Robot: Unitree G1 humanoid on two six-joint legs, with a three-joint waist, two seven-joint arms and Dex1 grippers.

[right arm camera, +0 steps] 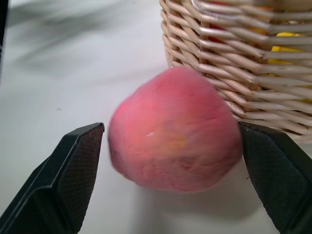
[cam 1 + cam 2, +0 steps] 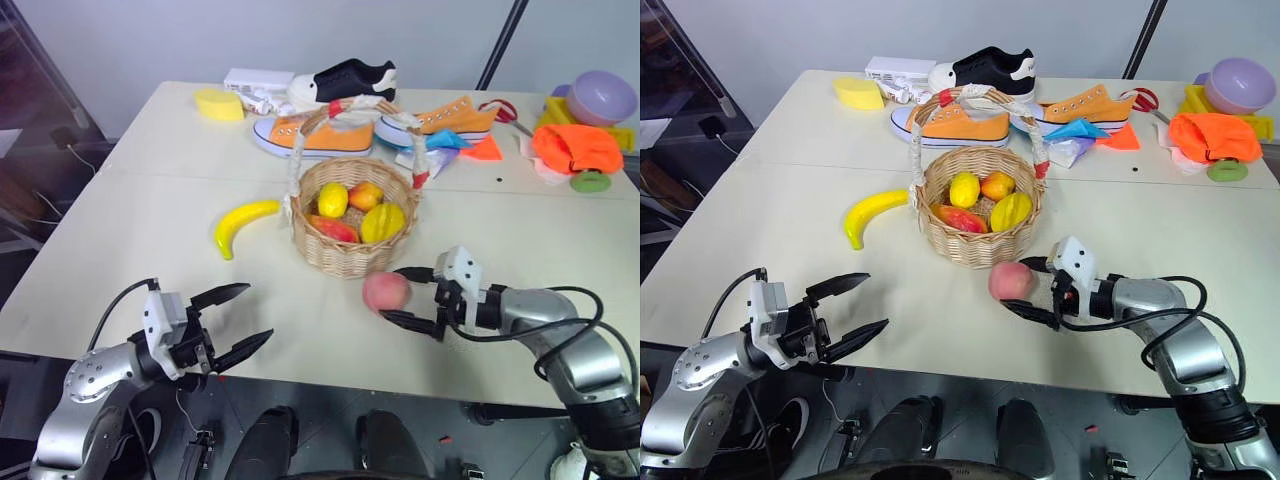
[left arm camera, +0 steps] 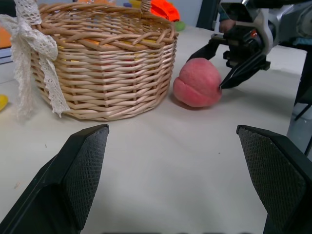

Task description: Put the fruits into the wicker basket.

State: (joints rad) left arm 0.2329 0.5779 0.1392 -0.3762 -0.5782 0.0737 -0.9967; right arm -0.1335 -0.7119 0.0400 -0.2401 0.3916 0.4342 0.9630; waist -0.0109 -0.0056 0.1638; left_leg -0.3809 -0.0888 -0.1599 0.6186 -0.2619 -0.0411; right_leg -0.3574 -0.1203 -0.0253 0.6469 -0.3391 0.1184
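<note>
The peach (image 2: pixel 386 291) sat on the table (image 2: pixel 150 200) just beside the wicker basket (image 2: pixel 351 252), between the spread fingers of the right gripper (image 2: pixel 409 296). Whether the pads touched it was hard to judge: the right wrist view put one finger (image 1: pixel 73 175) a sliver off the fruit (the other met its edge). The left gripper (image 2: pixel 238 317) gaped wide, holding nothing. From the head, the banana (image 2: pixel 240 224) lay left of the basket; the left wrist view cut it off.
</note>
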